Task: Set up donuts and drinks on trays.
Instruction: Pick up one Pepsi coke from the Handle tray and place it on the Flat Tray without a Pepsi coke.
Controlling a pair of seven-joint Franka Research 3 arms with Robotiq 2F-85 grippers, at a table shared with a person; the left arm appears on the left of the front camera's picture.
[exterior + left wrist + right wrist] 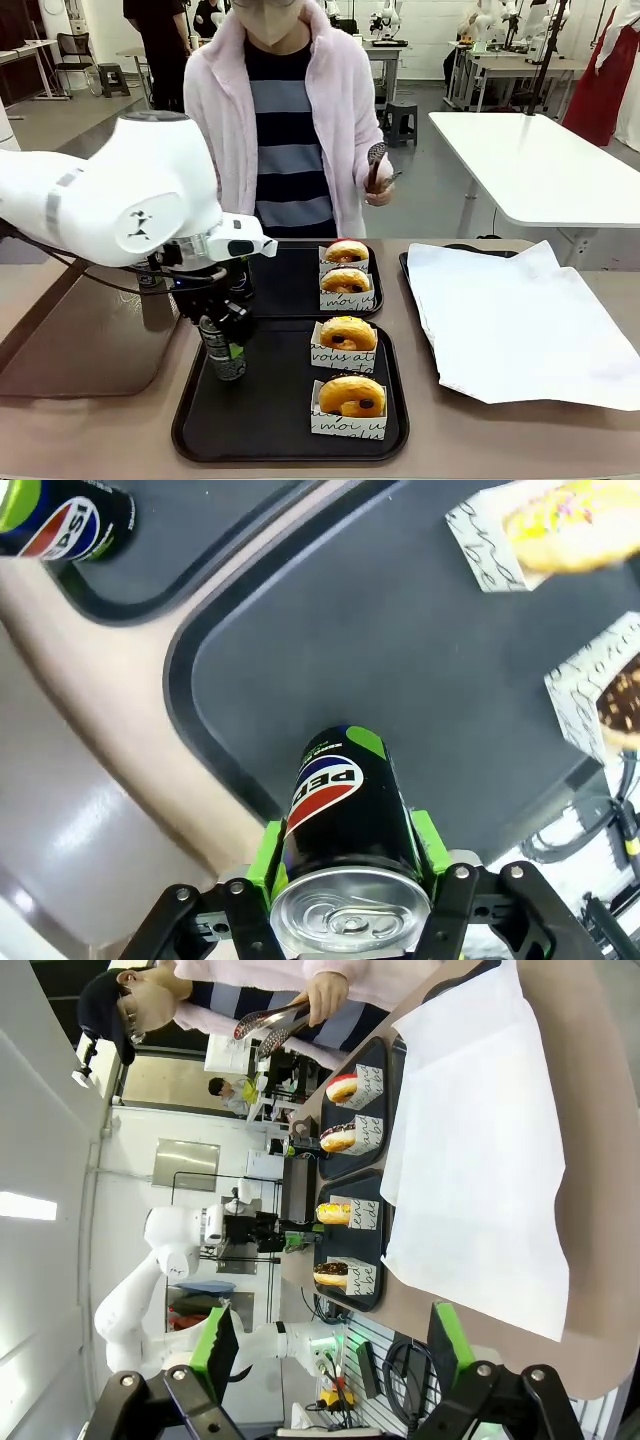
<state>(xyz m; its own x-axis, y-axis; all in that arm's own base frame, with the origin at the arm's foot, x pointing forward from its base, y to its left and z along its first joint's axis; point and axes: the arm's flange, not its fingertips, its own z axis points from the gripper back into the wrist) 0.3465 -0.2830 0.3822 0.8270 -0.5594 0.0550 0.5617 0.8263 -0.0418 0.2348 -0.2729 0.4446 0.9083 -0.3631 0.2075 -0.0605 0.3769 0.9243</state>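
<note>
My left gripper (222, 335) is shut on a black Pepsi can (345, 810), held upright at the left side of the near black tray (185, 420); its base is at or just above the tray floor. That tray holds two sleeved donuts (348, 335) (352, 398). The far black tray (290, 285) holds two more donuts (347, 252) (346, 282). In the left wrist view a second Pepsi can (70, 520) stands on the far tray (200, 540). My right gripper (330, 1338) hangs open high above the table's right end, nothing between its fingers.
A person stands at the far side holding metal tongs (377, 165) above the far tray. A white-paper-lined tray (520, 320) covers the table's right part. A brown tray (90, 345) lies left of the near tray, under my left arm.
</note>
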